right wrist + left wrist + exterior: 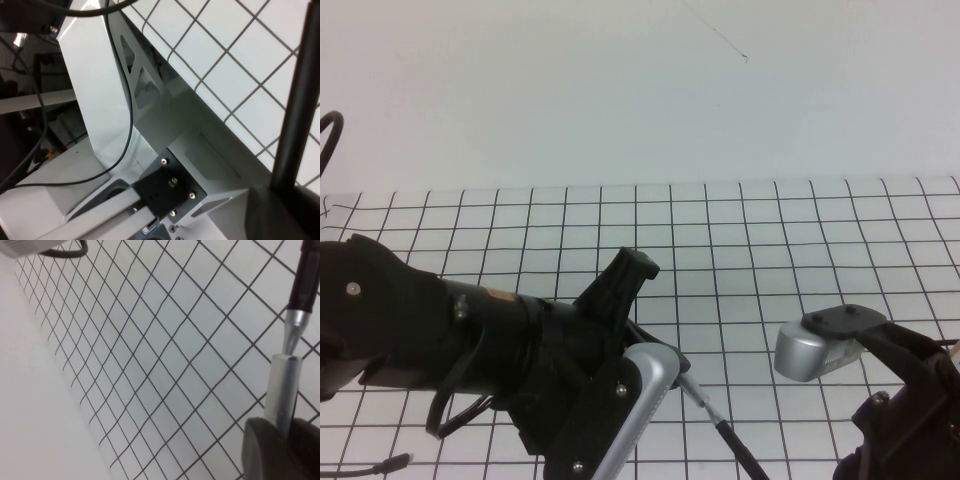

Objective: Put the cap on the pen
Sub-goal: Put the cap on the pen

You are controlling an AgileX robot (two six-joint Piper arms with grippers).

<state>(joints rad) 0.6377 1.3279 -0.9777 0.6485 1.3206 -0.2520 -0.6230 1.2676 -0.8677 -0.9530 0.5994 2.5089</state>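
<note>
left gripper (pixel 655 385) sits over the near edge of the gridded table (pixel 740 230), left of centre, jaws narrowed onto the cap (pixel 281 390), a pale stubby tube with its open mouth turned toward the other arm. pen (pixel 300 305) tip, silver cone, sits right at that mouth, just entering or about to; cannot tell if it touches. dark pen barrel runs down and right to the near edge, toward the right gripper (pixel 280 210), low at the near right corner, clamped tight on the barrel. both pieces are held off the table, roughly in line, presumably so a straight push seats the cap. not yet seated. slight misalignment would jam the tip on the rim.
</note>
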